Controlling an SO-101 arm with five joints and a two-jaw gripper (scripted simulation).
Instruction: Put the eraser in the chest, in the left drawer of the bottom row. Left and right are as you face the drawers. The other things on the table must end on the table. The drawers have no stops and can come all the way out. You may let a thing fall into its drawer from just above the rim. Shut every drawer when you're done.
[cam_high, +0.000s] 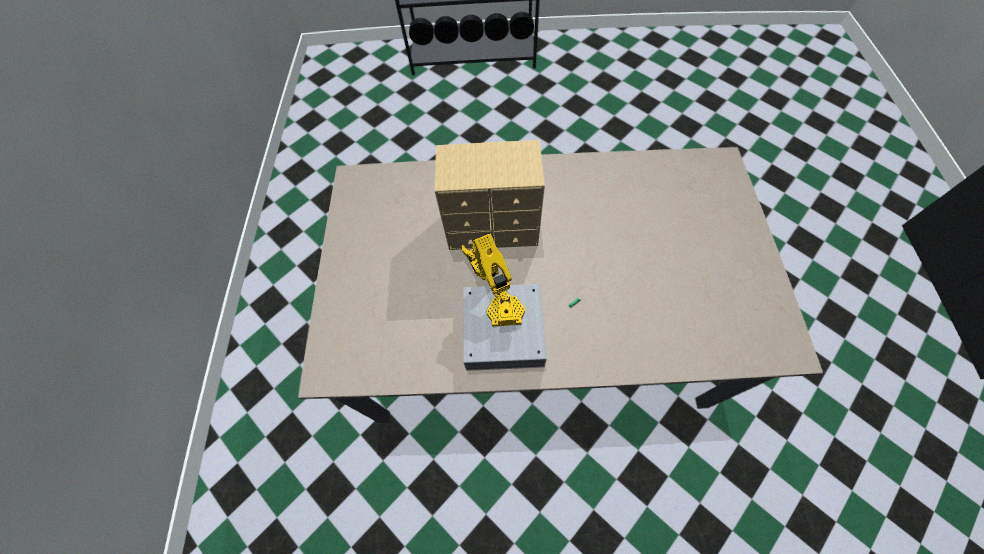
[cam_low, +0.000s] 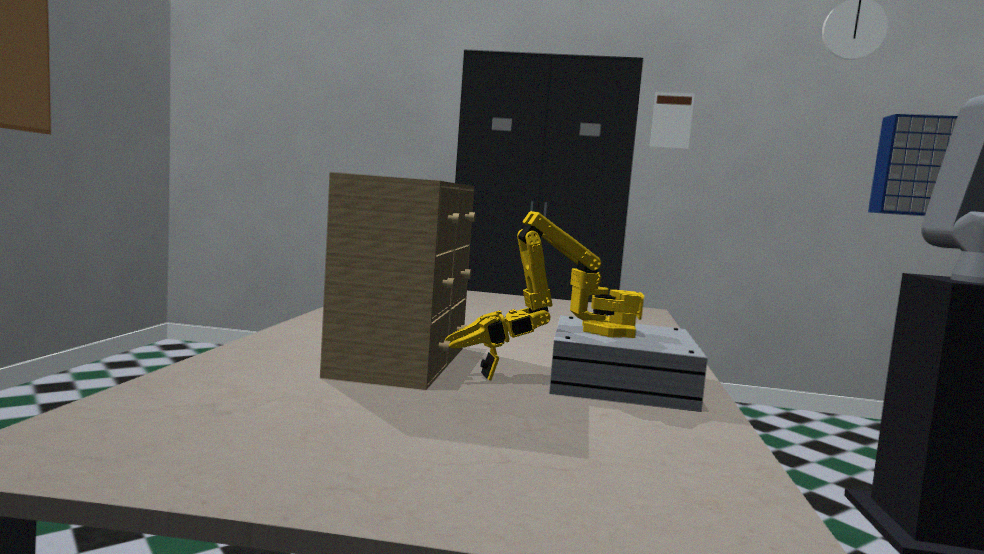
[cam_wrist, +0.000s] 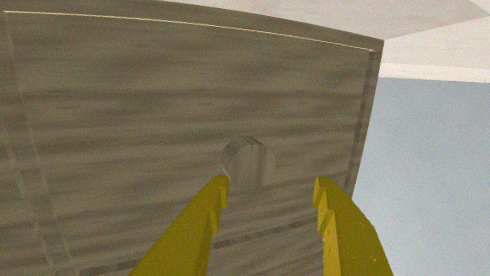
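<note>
Six (6) drawers, all apparently shut, face the robot in 1 wooden chest (cam_high: 488, 165) (cam_low: 382, 275) (cam_wrist: 150, 100). The gripper (cam_high: 466, 249) (cam_low: 448, 341) (cam_wrist: 272, 184), slightly open and holding nothing, is at 1 bottom-left knob (cam_low: 443, 344) (cam_wrist: 249, 161), partly hidden from above. 1 small green item (cam_high: 574, 302) lies on the table (cam_high: 654, 240) (cam_low: 275, 447), too small to confirm as the eraser, whose location is unclear.

The top view looks steeply down from high up, the exterior view sideways across the surface (cam_high: 640, 240) (cam_low: 289, 447) from nearer, and the wrist view closely at the chest (cam_high: 489, 165) (cam_low: 380, 282) (cam_wrist: 150, 115) all share.
</note>
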